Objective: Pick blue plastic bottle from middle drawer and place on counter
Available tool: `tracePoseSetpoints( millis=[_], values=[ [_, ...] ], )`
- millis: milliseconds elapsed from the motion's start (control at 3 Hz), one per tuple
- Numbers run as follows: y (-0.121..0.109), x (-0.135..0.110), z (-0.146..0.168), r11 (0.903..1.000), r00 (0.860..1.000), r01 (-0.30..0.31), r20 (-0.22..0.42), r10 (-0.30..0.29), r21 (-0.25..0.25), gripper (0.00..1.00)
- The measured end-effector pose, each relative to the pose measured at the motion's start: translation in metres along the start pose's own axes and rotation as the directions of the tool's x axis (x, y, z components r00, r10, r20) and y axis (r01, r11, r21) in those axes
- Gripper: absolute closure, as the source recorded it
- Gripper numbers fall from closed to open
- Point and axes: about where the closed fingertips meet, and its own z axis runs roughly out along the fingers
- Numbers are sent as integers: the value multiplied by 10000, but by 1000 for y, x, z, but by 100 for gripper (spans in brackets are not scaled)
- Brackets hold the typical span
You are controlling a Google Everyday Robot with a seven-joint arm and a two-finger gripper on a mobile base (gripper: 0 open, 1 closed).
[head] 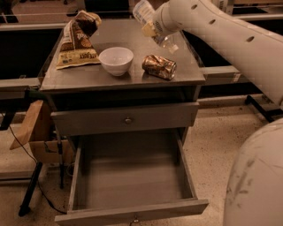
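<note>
One relation governs the coming move: the blue plastic bottle [142, 10] sits up in the pincer [154, 27], and the bare steel it must reach lies straight below. The pincer hangs above the far right corner of the tabletop [126, 37], at the end of the white arm that reaches in from the right. By my reading it is pinching the bottle across its middle, since the bottle hangs clear of any surface.

The bottle's long axis is tilted. Its pale end points up and toward the far edge, and its clear end points down toward the right edge. It is not in the middle drawer [132, 181], which stands pulled out low at the front, well apart from the pincer.

A crushed can [159, 67] lies on the tabletop just in front of the pincer, nearer the front right corner. A white bowl [116, 60] stands to the can's left near the middle, and a snack bag [77, 42] leans along the left edge.

The free steel near the far edge, behind the can and bowl, looks like the nearest landing spot. A plain descent should do, though the tilt suggests the bottle would land on its lower end and may tip or roll toward the can.
</note>
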Motion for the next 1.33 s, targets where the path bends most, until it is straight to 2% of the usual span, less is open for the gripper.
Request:
tracePoseSetpoints(
  millis=[333,667,1000,1333],
  values=[
    [19,1,19,9872,9874,1580,-65,-1581,-229,81],
    [32,5,35,9674,9669,2517,-359,-2525,-270,59],
    [43,8,52,9467,9440,3215,-722,-3219,-185,28],
    [47,9,59,9383,9344,3457,-893,-3450,-79,4]
  ],
)
